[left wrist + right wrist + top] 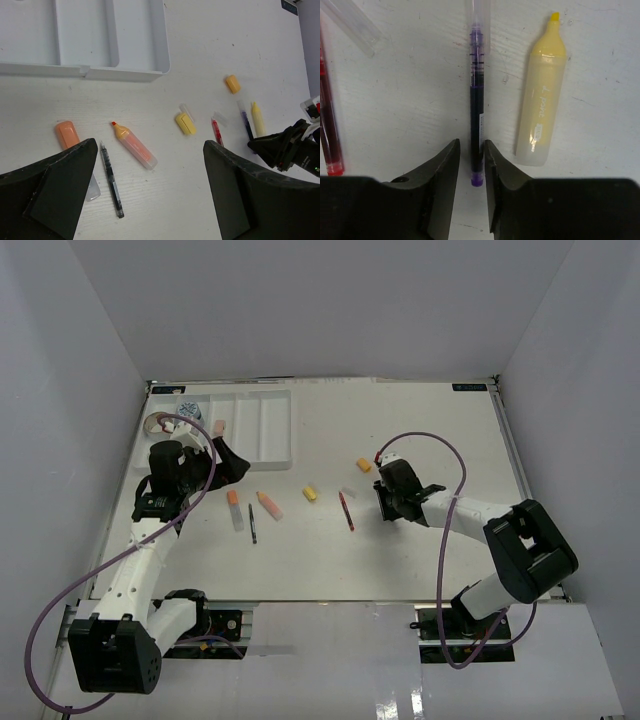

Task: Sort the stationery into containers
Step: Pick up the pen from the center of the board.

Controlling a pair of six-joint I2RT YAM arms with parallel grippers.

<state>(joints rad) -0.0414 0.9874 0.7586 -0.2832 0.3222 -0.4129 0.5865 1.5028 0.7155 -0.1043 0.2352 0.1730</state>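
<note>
A purple pen [476, 115] lies on the table with its rear end between the fingers of my right gripper [472, 150]. The jaws stand narrow around it; the right finger is at the barrel and a slim gap shows on the left. A yellow highlighter [541, 105] lies just to its right and a red pen [329, 135] to its left. My left gripper [150, 145] hangs wide open and holds nothing, above an orange highlighter [134, 146] and a black pen [111, 181]. The white compartment tray [291, 430] sits at the back left.
A yellow highlighter cap, an orange highlighter cap and a second orange marker [66, 134] lie loose mid-table. A clear pen cap [350, 25] lies near the red pen. A blue-white tub [189, 412], a tape roll [160, 424] and a pink eraser [219, 427] sit by the tray's left end.
</note>
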